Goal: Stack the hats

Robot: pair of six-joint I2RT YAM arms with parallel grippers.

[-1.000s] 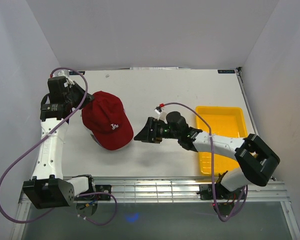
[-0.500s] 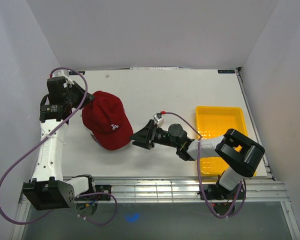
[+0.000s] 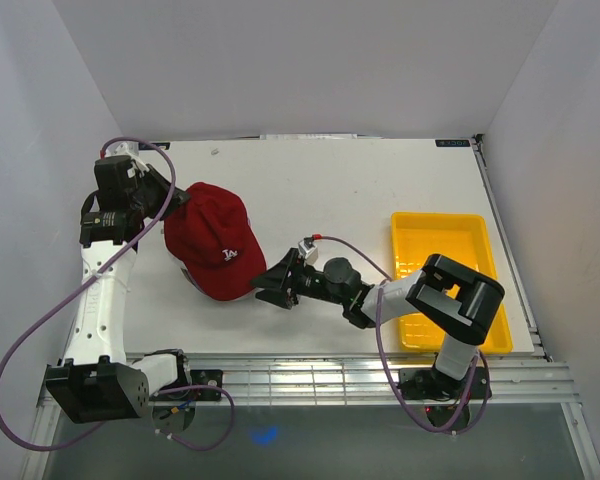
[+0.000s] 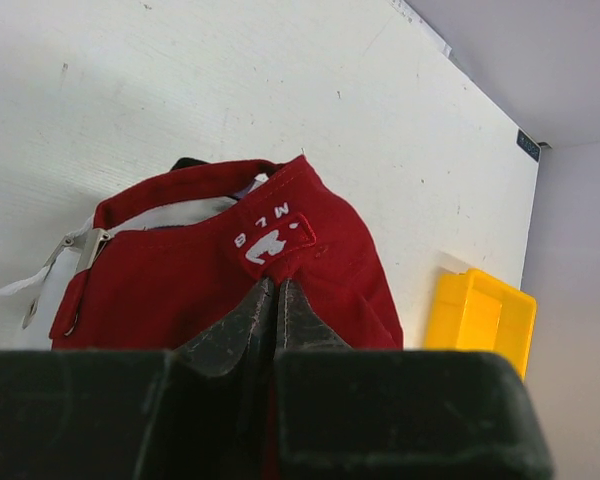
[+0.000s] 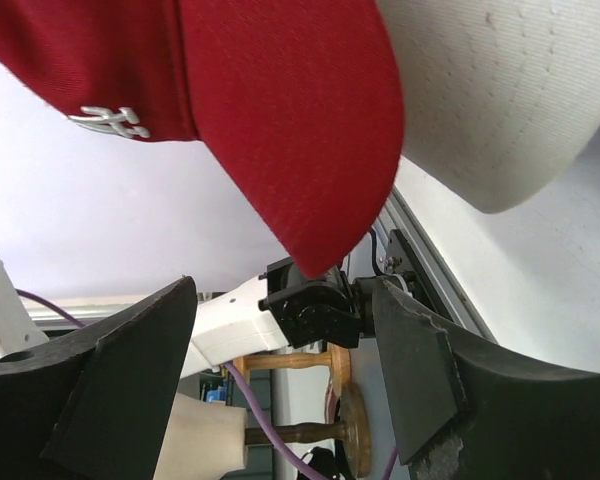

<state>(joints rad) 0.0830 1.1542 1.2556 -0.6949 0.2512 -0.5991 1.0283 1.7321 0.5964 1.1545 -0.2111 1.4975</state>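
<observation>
The red cap (image 3: 212, 240) is found left of centre in the top view, held up above the table (image 3: 380, 190) by the left claw. At least one other cap is judged to lie beneath it, since the brim of a white cap (image 5: 490, 90) is shown under the red brim in the right wrist view. How many more lie below cannot be told.

The left claw (image 3: 172, 205) is pressed together on the back seam of the red cap, at the cap's upper-left end. The right claw (image 3: 270, 283) is spread wide at the lower-right end. The tip of the red brim is placed just before its open jaws and is not gripped.

The step in hand is judged to be the seating of the red cap onto the pile. For the next move, the brim would need to be taken between the spread jaws and lined up over the white brim. The back should be held pinched meanwhile, so that the soft crown is not dragged askew.

The brim is pointed to the lower right of the top view and the strap to the upper left. The long axis is laid along that diagonal.
</observation>
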